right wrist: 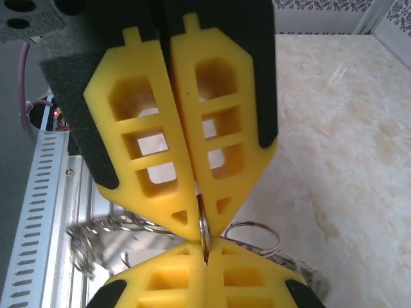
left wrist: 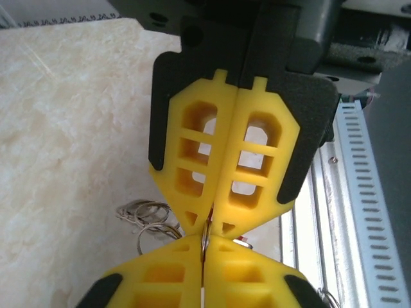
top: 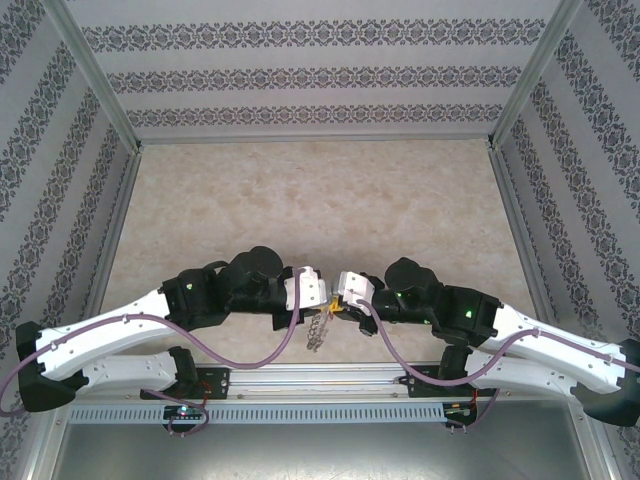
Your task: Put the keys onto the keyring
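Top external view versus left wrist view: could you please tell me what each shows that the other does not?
Top external: the whole left arm and right arm, patterned walls, and the keyring dangling where they meet. Left wrist: close up, the left hand and right hand tip to tip, each shut on the keyring's thin wire. Both: the marbled table and slotted rail.

You are getting bright, even light from above, and the arms (top: 120,335) are casting only faint, soft shadows on the table (top: 300,200). The overhead view is looking slightly soft and grainy. In both wrist views the yellow fingers (left wrist: 257,205) are showing sharp, while the keyring (right wrist: 257,224) behind them is blurring and glinting. The pale tabletop is washing out towards white.
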Action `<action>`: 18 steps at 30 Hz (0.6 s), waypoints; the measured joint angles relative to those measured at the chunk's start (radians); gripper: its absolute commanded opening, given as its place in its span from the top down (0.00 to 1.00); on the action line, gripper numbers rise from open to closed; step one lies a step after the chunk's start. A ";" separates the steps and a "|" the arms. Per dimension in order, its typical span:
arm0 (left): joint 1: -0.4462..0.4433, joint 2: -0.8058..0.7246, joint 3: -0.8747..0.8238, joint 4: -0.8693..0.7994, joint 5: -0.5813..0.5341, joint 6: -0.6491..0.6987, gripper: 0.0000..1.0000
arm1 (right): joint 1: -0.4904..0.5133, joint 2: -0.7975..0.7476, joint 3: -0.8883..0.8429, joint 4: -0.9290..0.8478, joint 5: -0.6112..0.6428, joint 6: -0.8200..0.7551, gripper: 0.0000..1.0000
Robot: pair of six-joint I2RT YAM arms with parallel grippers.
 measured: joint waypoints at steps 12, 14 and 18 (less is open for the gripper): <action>0.000 -0.122 -0.090 0.077 0.062 -0.010 1.00 | 0.000 -0.022 0.002 0.050 -0.090 0.027 0.78; 0.000 -0.151 -0.111 0.106 0.074 -0.018 1.00 | 0.000 -0.037 -0.004 0.060 -0.110 0.035 0.80; 0.000 -0.190 -0.154 0.174 0.098 -0.035 1.00 | 0.000 -0.059 -0.015 0.075 -0.132 0.052 0.84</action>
